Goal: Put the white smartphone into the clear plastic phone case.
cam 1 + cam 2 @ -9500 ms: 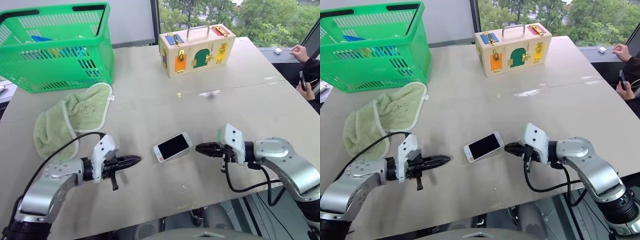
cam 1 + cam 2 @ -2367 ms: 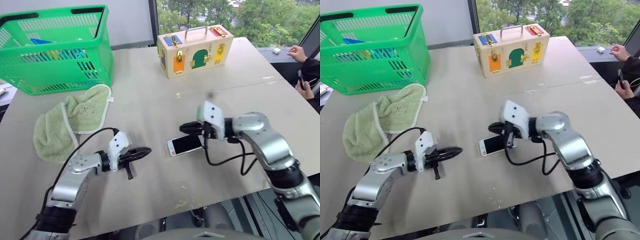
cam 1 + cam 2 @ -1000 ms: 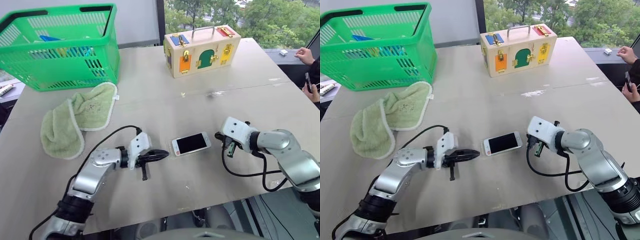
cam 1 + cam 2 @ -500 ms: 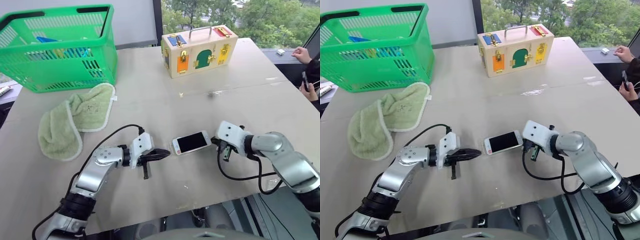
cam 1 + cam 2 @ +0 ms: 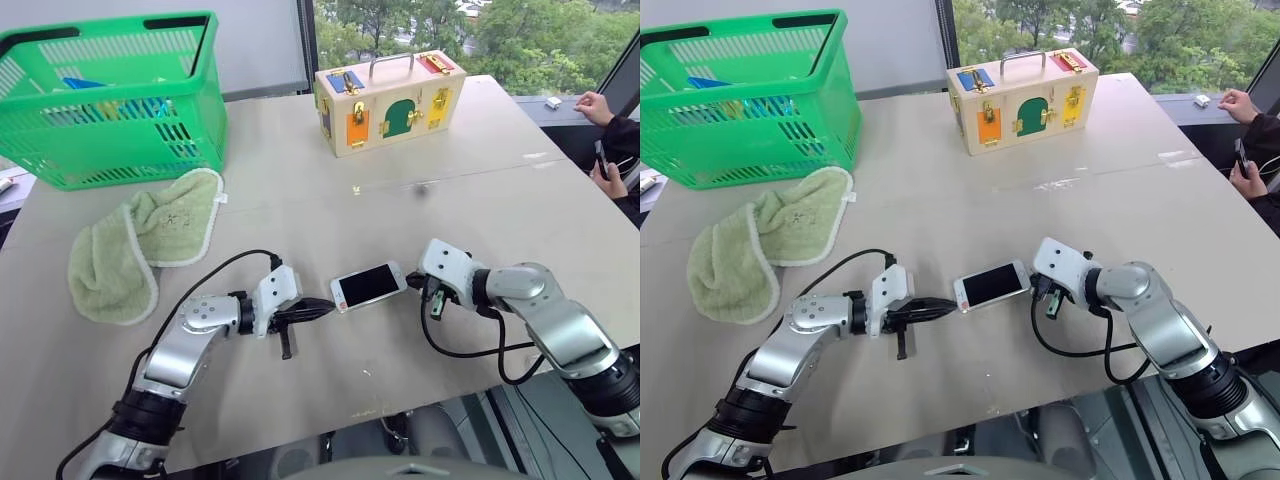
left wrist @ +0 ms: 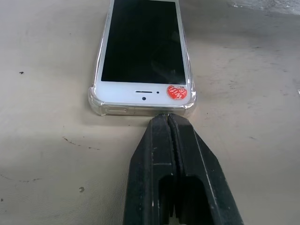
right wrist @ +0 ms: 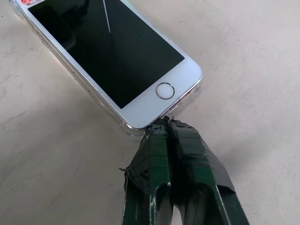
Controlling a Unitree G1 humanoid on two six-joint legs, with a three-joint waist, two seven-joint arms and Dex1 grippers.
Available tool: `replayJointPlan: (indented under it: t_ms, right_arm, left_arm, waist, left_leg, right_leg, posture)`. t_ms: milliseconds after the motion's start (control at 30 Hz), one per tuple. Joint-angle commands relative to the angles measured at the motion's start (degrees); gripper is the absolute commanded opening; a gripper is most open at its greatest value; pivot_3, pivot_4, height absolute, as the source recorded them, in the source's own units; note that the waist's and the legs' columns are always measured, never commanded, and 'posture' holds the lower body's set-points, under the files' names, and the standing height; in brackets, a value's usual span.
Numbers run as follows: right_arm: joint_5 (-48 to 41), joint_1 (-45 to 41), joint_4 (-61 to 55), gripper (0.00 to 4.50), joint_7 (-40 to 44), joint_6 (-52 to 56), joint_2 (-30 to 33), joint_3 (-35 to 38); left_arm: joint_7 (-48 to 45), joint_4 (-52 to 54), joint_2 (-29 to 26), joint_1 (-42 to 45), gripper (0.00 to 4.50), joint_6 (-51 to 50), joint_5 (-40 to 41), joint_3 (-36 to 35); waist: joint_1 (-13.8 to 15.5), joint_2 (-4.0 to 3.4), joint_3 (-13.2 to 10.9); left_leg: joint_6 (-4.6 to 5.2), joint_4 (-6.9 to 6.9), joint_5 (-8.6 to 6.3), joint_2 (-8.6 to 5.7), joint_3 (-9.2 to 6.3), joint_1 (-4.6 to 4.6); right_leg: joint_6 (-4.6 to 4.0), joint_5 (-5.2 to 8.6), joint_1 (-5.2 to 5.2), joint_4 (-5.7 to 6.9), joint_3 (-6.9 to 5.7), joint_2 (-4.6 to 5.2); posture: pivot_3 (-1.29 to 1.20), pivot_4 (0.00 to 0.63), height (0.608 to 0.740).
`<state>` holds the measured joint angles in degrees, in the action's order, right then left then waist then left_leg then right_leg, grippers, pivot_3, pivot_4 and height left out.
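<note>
The white smartphone (image 5: 368, 286) lies screen up on the table's near middle, not yet fully seated inside the clear plastic phone case (image 6: 95, 101), whose glossy rim shows at its edges. A round red sticker (image 6: 176, 92) sits on the phone's top bezel. My left gripper (image 5: 322, 306) is shut, its tips against the sticker end of the case (image 6: 165, 116). From the other side, my right gripper (image 5: 415, 283) is shut too, tips touching the home-button end (image 7: 165, 123). The phone is pinched lengthwise between the two closed grippers.
A green basket (image 5: 110, 100) stands at the back left, with a green towel (image 5: 140, 245) in front of it. A wooden latch box (image 5: 390, 100) sits at the back centre. A person's hands (image 5: 600, 130) rest at the far right edge.
The right gripper has moved in towards the phone's home-button end and now touches it. The left gripper has also moved in to the other end.
</note>
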<state>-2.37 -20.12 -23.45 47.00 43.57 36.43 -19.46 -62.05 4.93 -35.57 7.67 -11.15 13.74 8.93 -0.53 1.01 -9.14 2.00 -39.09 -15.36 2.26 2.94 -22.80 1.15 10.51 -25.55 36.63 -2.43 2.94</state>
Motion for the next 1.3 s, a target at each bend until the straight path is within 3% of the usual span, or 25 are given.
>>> replayJointPlan:
  t_ms: [33, 233, 467, 667, 933, 1300]
  right_arm:
    - [-4.8, 0.6, -4.4, 0.00, 2.5, -1.5, -1.5, 1.0]
    - [-10.0, 3.4, -5.5, 0.00, 1.0, -1.2, -1.0, 11.5]
    - [-15.6, 3.4, -6.3, 0.00, -1.1, 0.5, -2.5, 16.6]
    - [-14.6, -0.2, -3.5, 0.00, -3.2, 0.8, -5.2, 10.4]
    - [-9.9, -3.6, 3.8, 0.00, -2.9, 3.2, -3.3, 0.4]
    - [-12.7, -5.8, 12.3, 0.00, -3.9, 17.0, -8.1, -3.0]
  left_arm:
    - [-0.6, -1.8, -0.9, 1.0, 0.02, -3.6, 2.2, -1.5]
    - [-5.1, 5.8, -5.6, 2.2, 0.02, -17.8, 16.0, -8.1]
    - [0.3, 7.8, -2.6, 7.1, 0.02, -23.0, 16.5, -6.3]
    - [5.4, 6.4, 2.0, 11.6, 0.02, -22.0, 9.4, 1.4]
    - [4.9, 6.6, 0.8, 12.9, 0.02, -22.6, 6.3, 4.3]
    - [7.0, 7.7, 1.3, 13.3, 0.02, -25.2, 4.1, 6.3]
  waist:
    - [0.0, 0.01, 0.0]
    - [-0.2, 0.10, -0.3]
    - [0.2, 0.19, -0.3]
    - [0.0, 0.26, -0.3]
    - [-0.1, 0.28, -0.4]
    - [-0.1, 0.58, -0.1]
  left_leg:
    - [0.00, 0.00, 0.00, 0.00, 0.00, 0.00]
    - [0.00, 0.01, 0.00, 0.09, -0.08, -0.10]
    - [-0.01, -0.01, 0.00, -0.03, -0.04, -0.19]
    - [-0.01, -0.01, 0.00, -0.11, -0.02, -0.20]
    - [0.00, 0.01, 0.00, -0.05, -0.07, -0.18]
    - [0.00, -0.05, 0.00, -0.05, -0.07, 0.02]
  right_leg:
    - [0.00, 0.00, 0.00, 0.00, 0.00, 0.00]
    - [-0.01, 0.01, -0.11, 0.04, -0.03, -0.13]
    - [0.01, 0.00, -0.04, -0.12, 0.01, 0.04]
    - [0.01, 0.00, -0.04, -0.13, 0.07, -0.01]
    - [0.00, 0.00, -0.05, -0.10, 0.04, -0.10]
    - [-0.01, 0.00, 0.03, 0.09, 0.17, -0.13]
  posture:
    - [0.00, 0.150, 0.740]
    - [0.00, 0.150, 0.740]
    - [0.00, 0.150, 0.740]
    - [0.00, 0.150, 0.740]
    - [0.00, 0.150, 0.740]
    - [0.00, 0.150, 0.740]
